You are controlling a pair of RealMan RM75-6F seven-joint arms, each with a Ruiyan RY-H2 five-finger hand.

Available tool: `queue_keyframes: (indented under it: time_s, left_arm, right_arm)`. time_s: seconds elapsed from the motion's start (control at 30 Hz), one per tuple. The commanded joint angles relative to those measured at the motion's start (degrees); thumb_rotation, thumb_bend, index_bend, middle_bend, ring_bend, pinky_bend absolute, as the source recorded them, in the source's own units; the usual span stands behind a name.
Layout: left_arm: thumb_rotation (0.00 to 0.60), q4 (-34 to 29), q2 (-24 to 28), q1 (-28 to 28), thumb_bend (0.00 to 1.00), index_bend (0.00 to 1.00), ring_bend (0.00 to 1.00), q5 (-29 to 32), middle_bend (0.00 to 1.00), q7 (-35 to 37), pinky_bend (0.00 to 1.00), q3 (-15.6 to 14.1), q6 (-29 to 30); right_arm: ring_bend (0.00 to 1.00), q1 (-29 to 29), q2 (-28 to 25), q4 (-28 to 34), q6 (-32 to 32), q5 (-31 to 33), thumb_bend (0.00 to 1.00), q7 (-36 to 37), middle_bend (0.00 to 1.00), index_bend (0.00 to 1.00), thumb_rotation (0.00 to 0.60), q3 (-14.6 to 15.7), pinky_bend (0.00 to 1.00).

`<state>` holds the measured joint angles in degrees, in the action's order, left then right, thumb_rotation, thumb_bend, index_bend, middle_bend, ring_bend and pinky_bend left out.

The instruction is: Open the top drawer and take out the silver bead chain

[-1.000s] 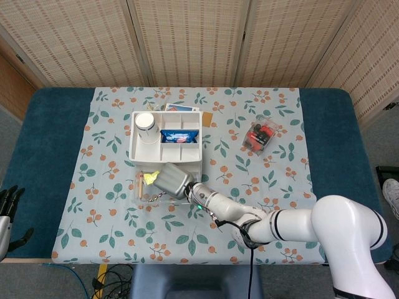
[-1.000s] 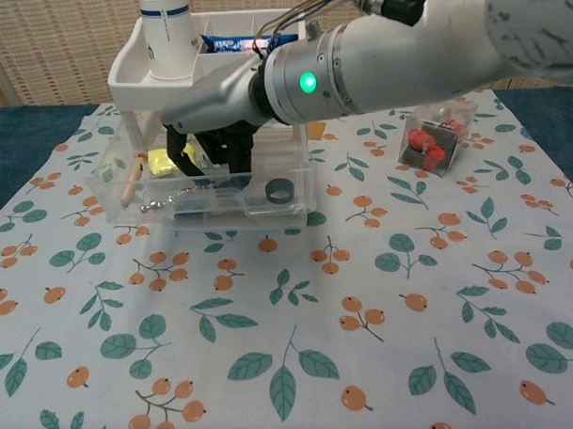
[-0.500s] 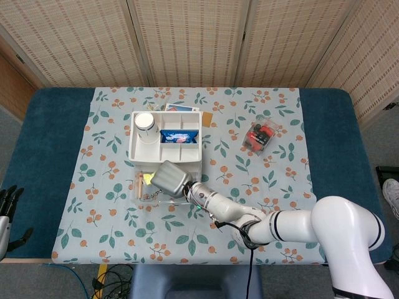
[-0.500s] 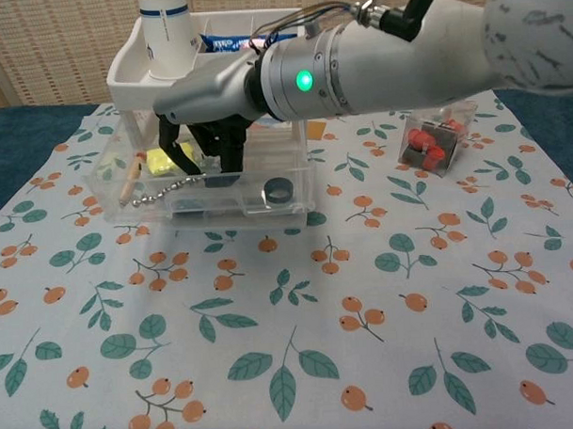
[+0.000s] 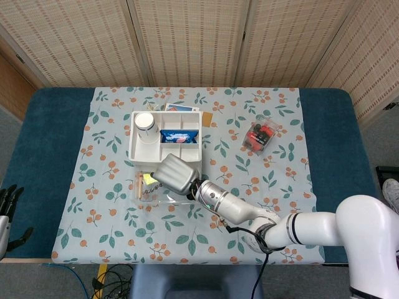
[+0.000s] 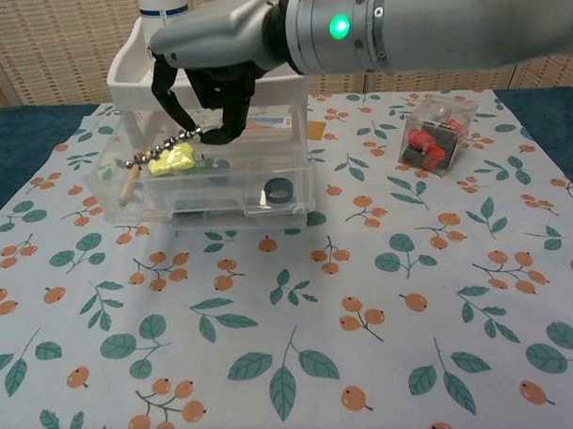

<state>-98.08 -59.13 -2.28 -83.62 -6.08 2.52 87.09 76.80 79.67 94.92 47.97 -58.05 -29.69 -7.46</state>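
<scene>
The silver bead chain (image 6: 164, 148) hangs in the air above the pulled-out clear top drawer (image 6: 295, 200), slanting down to the left. My right hand (image 6: 207, 85) pinches its upper end from above, fingertips (image 6: 220, 132) pointing down over the drawer. In the head view the right hand (image 5: 176, 174) covers the drawer's middle, and the chain (image 5: 149, 189) dangles at its left. Inside the drawer lie a yellow item (image 6: 172, 162), a wooden stick (image 6: 126, 190) and a black ring (image 6: 279, 191). My left hand (image 5: 6, 208) hangs off the table's left edge with spread fingers, holding nothing.
A white divided tray (image 5: 168, 149) sits on top of the drawer unit with a paper cup (image 5: 145, 121) and a blue packet (image 5: 179, 136). A clear box of red pieces (image 6: 432, 139) stands to the right on the floral cloth (image 6: 366, 343).
My right hand has risen out of the drawer, lifting the bead chain off the drawer floor until it hangs above the rim. The left hand has not moved.
</scene>
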Motion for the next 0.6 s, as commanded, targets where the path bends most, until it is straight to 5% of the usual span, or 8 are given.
queue_keyframes:
  time_s: [0.03, 0.33, 0.6]
  left_arm:
    - [0.6, 0.0, -0.04, 0.0, 0.24, 0.08, 0.05, -0.01, 0.07, -0.1, 0.08, 0.01, 0.02]
    - [0.6, -1.25, 0.19, -0.77, 0.24, 0.08, 0.05, -1.12, 0.07, -1.28, 0.08, 0.24, -0.17]
    - [0.6, -2.64, -0.16, -1.21, 0.23, 0.08, 0.05, -2.01, 0.07, -2.91, 0.08, 0.0, -0.41]
  right_arm:
    - [1.0, -3.48, -4.64, 4.43, 3.77, -3.45, 0.61, 1.33, 1.0, 0.64, 0.6, -0.2, 1.0]
    - [1.0, -15.67, -17.61, 13.9, 12.23, -13.94, 0.61, 8.42, 1.0, 0.64, 0.6, 3.88, 1.0]
    - [1.0, -25.76, -21.93, 12.72, 15.9, -18.95, 0.61, 13.96, 1.0, 0.64, 0.6, 9.25, 1.0]
